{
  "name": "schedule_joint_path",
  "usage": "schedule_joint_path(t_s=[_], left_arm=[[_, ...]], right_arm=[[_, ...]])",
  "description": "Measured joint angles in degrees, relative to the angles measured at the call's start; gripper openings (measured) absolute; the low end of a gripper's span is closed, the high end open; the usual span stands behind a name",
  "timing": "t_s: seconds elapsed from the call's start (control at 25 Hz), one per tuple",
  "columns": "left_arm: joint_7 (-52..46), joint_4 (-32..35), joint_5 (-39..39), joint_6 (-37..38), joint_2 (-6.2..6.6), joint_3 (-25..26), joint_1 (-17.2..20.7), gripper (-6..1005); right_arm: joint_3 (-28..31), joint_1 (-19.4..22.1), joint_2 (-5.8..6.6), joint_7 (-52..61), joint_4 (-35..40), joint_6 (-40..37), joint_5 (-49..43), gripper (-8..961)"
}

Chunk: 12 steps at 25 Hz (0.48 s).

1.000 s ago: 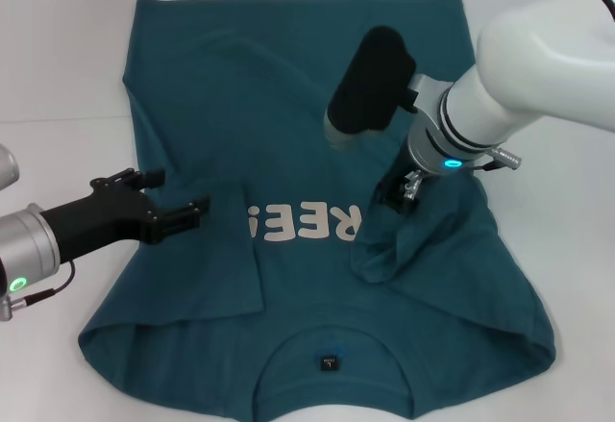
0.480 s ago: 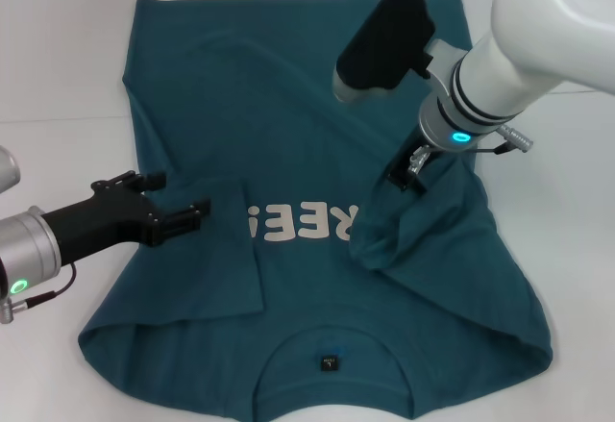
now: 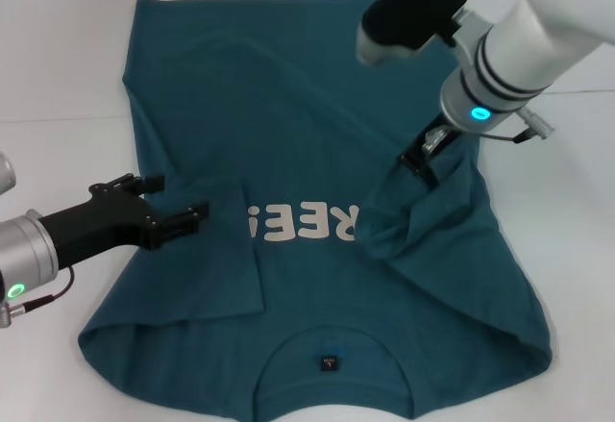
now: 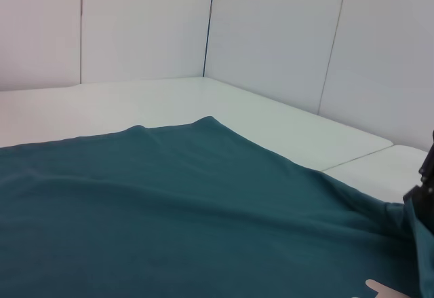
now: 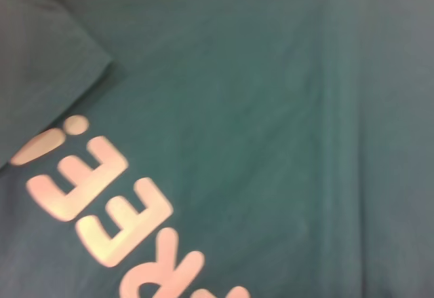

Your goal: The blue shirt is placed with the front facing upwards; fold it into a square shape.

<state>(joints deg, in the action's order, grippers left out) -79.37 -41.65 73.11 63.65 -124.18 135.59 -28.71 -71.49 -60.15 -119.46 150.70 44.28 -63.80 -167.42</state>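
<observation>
While the blue shirt is lying front up on the white table, the right gripper is pinching its raised sleeve fold, and the left gripper is hovering unclenched over the other folded sleeve. Only the right wrist view is showing the white lettering up close.

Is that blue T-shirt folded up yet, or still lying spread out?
Mostly spread. The blue shirt has only its sleeves turned inward; the right gripper pinches one bunched sleeve, the left gripper hovers open.
</observation>
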Motion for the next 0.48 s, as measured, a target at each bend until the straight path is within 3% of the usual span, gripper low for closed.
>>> schedule_joint_path(t_s=[0.48], left_arm=[[0.00,0.08,0.09,0.87,-0.01,0.05,0.29,829]], right_arm=[[11.16,0.60,1.36,-2.51,1.68,-2.73,5.05,0]])
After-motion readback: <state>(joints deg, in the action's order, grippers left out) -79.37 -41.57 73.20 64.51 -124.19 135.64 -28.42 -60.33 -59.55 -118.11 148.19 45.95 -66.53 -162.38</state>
